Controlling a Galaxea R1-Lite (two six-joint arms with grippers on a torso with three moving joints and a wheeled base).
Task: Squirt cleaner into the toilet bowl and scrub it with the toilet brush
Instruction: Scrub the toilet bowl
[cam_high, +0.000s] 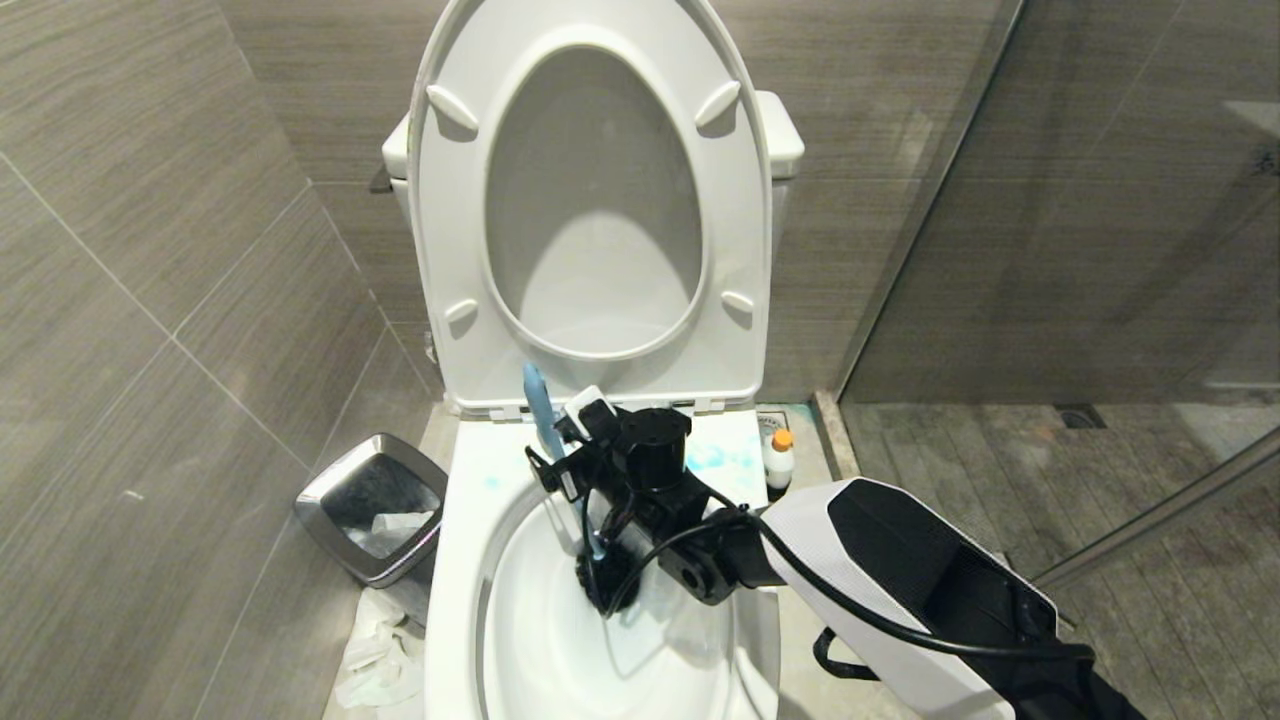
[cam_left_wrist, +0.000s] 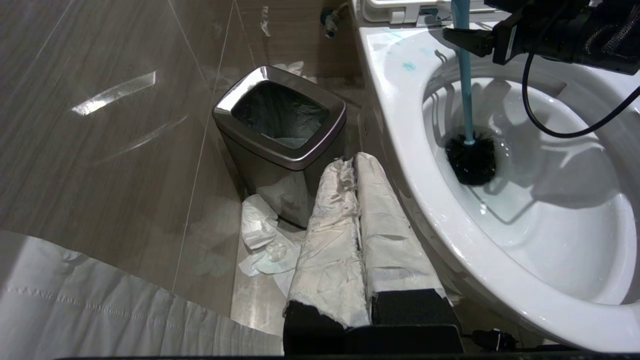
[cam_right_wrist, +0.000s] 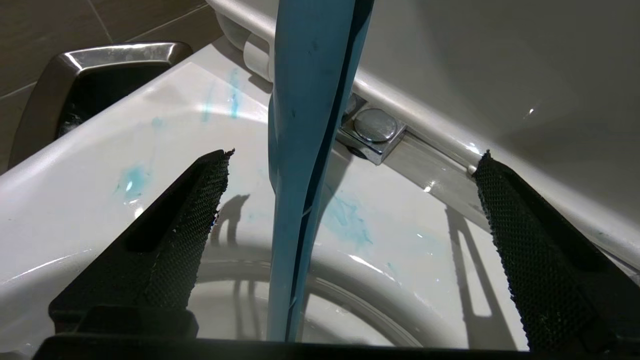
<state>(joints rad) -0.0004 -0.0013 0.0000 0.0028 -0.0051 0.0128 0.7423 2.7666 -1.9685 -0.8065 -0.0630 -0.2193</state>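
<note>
The toilet bowl (cam_high: 470, 520) stands open below me, blue smears of cleaner liquid (cam_right_wrist: 345, 220) on its rear rim. The toilet brush (cam_high: 540, 405) stands nearly upright in it, its black bristle head (cam_left_wrist: 470, 160) down near the water. My right gripper (cam_high: 560, 440) reaches over the bowl from the right and is open wide around the blue shaft (cam_right_wrist: 300, 125); neither mesh pad (cam_right_wrist: 190, 215) touches it. The cleaner (cam_high: 779, 460), a small white bottle with an orange cap, stands on the floor right of the bowl. My left gripper (cam_left_wrist: 350, 162), its fingers wrapped in white, hangs shut and empty low beside the bowl.
The seat and lid (cam_high: 590, 200) are raised against the tank. A square steel bin (cam_high: 375, 505) stands on the floor left of the bowl with crumpled tissue (cam_high: 375, 650) around it. Tiled wall closes the left side and a glass shower partition (cam_high: 1000, 250) the right.
</note>
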